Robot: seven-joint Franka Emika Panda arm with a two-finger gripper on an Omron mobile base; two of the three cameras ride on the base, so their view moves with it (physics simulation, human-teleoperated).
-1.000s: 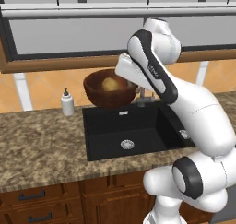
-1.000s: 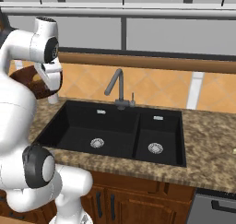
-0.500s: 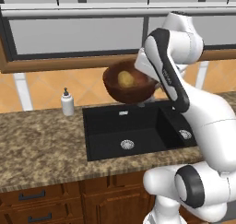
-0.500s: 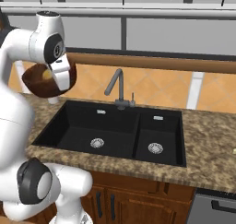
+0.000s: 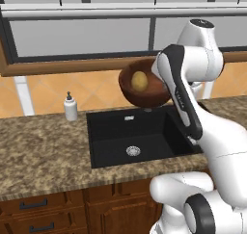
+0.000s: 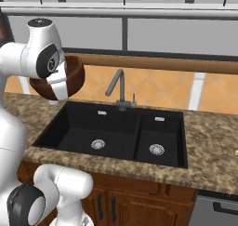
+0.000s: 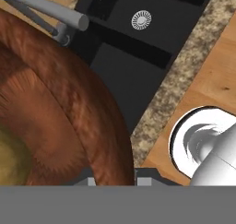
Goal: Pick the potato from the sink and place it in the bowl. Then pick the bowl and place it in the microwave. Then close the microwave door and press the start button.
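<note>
The reddish-brown bowl hangs in the air above the back of the black sink, tipped so its opening faces the left base camera. The yellowish potato lies inside it. My gripper is shut on the bowl's rim; in the hand view the bowl takes up the left side, with the potato at the lower left. From the right base view the bowl shows behind my forearm, left of the faucet. The microwave and its door are out of view.
A white soap bottle stands on the granite counter left of the sink. The sink has two basins with steel drains. A window runs along the wall above, and wooden drawers sit under the counter.
The arm has swung the bowl with the potato to the right and a little upward, from left of the sink's back edge to above it.
</note>
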